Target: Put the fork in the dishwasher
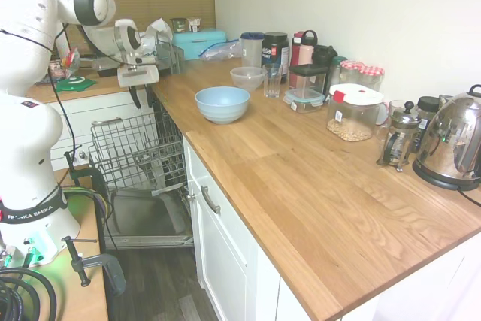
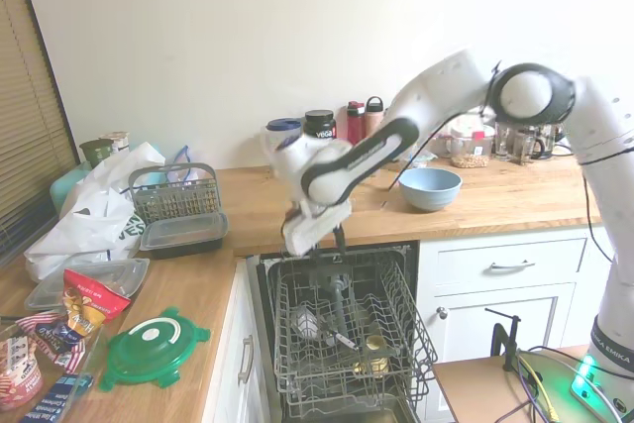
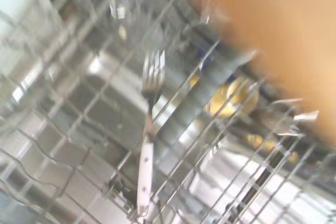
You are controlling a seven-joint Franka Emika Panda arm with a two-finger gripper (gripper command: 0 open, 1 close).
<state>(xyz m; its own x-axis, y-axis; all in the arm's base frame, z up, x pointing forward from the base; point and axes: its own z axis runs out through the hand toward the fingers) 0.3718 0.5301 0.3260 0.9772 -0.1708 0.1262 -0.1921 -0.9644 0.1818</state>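
Note:
The fork (image 3: 148, 129) has a white handle and metal tines. It shows in the wrist view, against the blurred wire rack. My gripper (image 2: 340, 245) hangs just above the back of the dishwasher's pulled-out rack (image 2: 396, 324), its dark fingers open, not holding the fork. In the first exterior view the gripper (image 1: 140, 101) sits beside the counter edge, over the rack (image 1: 135, 148) and the lowered door (image 1: 150, 219). The fork's white handle can be made out in the second exterior view.
A blue bowl (image 1: 222, 103) and a clear bowl (image 1: 247, 77) stand on the wooden counter near the dishwasher. Inside the rack are a yellowish cup (image 2: 374, 349) and dark utensils. A grey cutlery basket (image 2: 173, 195), containers and a green lid (image 2: 154, 349) lie on the other counter.

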